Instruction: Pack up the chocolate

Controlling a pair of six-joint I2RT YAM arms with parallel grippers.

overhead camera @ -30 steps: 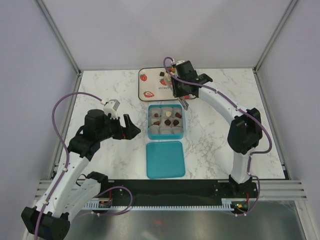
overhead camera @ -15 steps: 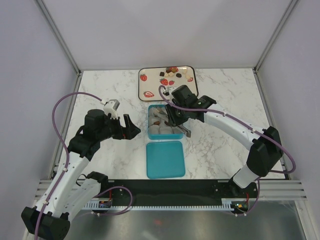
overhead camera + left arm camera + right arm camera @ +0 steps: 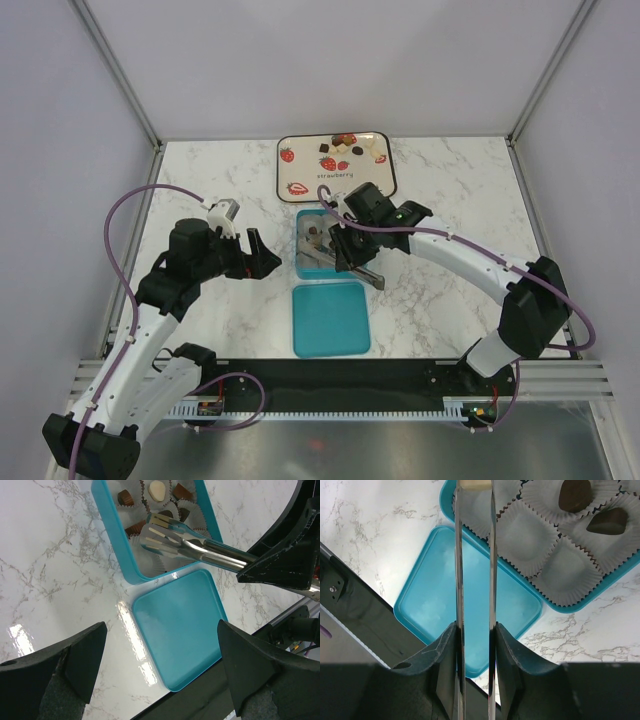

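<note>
You are looking at the left arm (image 3: pixel 150 320) and the right arm (image 3: pixel 460 248), each wearing white link shells between bulky black joint housings. A purple cable (image 3: pixel 109 245) is looping along each one. The left gripper (image 3: pixel 265 252) is showing broad matte-black fingers (image 3: pixel 75 665); the right gripper (image 3: pixel 473 487) is carrying slim silver blades (image 3: pixel 458 580).

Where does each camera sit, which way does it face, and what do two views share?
Top external: above and behind the bases, facing down on the table; both arms, left gripper and right gripper show.
Left wrist: on the left arm, facing the teal box and lid; its open fingers frame the bottom.
Right wrist: facing down along the tongs into the box; its fingers clamp them.
Shared: both wrist views show box, lid and tongs.
</note>
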